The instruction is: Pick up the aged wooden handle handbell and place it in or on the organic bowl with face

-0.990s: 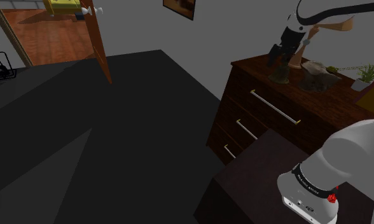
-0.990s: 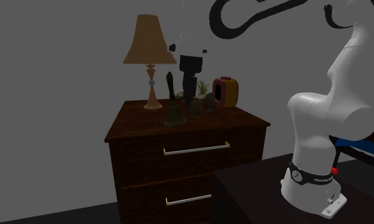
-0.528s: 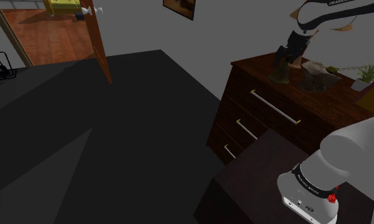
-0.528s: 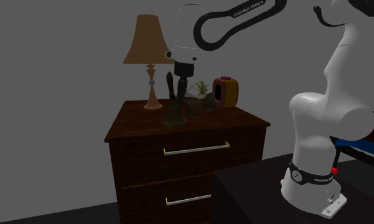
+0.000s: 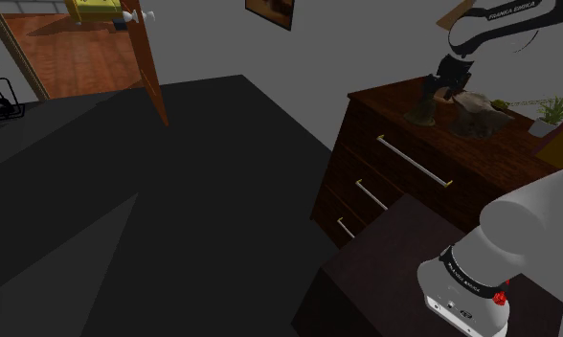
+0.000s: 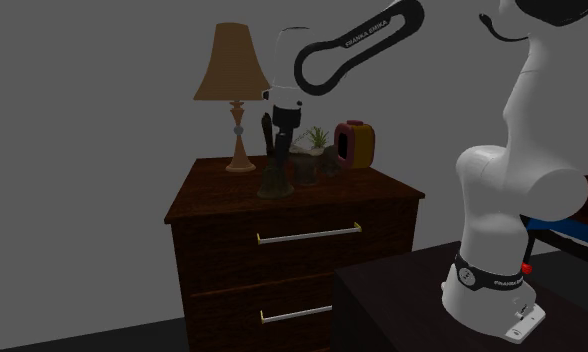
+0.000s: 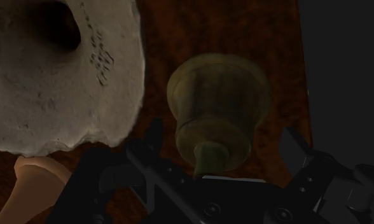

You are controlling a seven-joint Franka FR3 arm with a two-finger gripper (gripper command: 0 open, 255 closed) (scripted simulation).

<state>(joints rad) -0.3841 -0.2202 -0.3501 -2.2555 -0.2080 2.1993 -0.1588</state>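
The handbell is dull brass with a dark handle and stands upright on the dark wooden dresser. My gripper hangs over it, open, with one finger on each side of the handle and not touching it. Right beside the bell sits the pale, rough, pitted bowl. In the shoulder view the gripper is just above the bell, with the bowl to its right. In the second exterior view the gripper stands beside the handle, over the bell, with the bowl behind.
A table lamp stands at the dresser's back, with a small potted plant and a red and yellow object further along. The lamp's base is close to the gripper. An open wooden door is far off.
The gripper has come down around the bell's handle. Bell and bowl have not moved.
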